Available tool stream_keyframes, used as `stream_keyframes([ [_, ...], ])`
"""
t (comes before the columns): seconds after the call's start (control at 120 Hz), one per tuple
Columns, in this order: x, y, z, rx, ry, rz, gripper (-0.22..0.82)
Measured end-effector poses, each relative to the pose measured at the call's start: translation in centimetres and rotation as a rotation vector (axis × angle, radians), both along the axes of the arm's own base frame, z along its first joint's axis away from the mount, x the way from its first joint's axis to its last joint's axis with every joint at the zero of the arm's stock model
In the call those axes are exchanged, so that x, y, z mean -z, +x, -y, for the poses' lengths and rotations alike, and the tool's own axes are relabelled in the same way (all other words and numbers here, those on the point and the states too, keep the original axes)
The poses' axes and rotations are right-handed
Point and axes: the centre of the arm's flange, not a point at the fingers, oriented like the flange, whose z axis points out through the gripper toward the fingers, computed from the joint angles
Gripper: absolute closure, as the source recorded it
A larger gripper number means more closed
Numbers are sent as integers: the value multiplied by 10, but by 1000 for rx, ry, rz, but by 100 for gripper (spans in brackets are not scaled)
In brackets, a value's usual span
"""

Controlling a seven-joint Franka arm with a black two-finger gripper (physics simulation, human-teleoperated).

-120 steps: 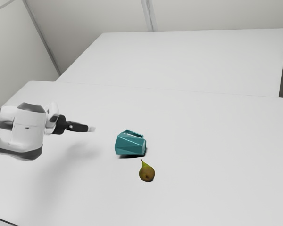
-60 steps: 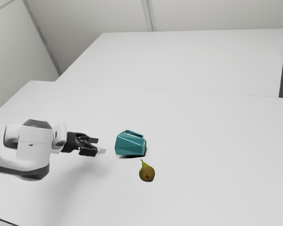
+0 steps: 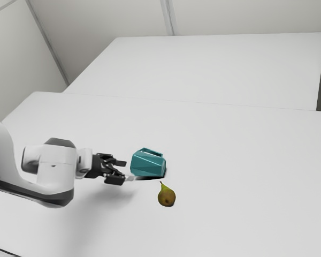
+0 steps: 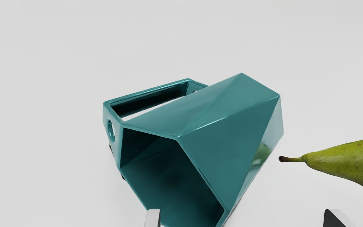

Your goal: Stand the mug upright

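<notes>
- Pale, plain walls (image 3: 107, 19) stand behind a smooth white tabletop (image 3: 230, 176); on it the glossy teal, faceted mug (image 3: 148, 164) lies on its side, just ahead of me, toward the exterior view's right.
- My black two-finger gripper (image 3: 127, 171) has its jaws spread wide, nothing pinched; one tip overlaps the mouth (image 4: 169, 183) in the wrist view, though whether it touches I cannot tell; the other stands out on the side of the green-brown pear (image 4: 348, 157).
- The mug's long axis runs away from me, somewhat aslant; mouth nearest my jaws, base farther off, open-framed teal handle (image 4: 150, 91) on the side away from the pear; I judge that I must line up with the body, grip, then turn the mouth upward.
- Count: one mug, one pear, one gripper, mine.
</notes>
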Motion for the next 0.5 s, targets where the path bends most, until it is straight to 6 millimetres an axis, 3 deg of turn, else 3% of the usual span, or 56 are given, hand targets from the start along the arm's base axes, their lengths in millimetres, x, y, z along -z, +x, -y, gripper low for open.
stream_keyframes([
  [0.5, 14, 20, 17, 62, 49, 39, 13],
])
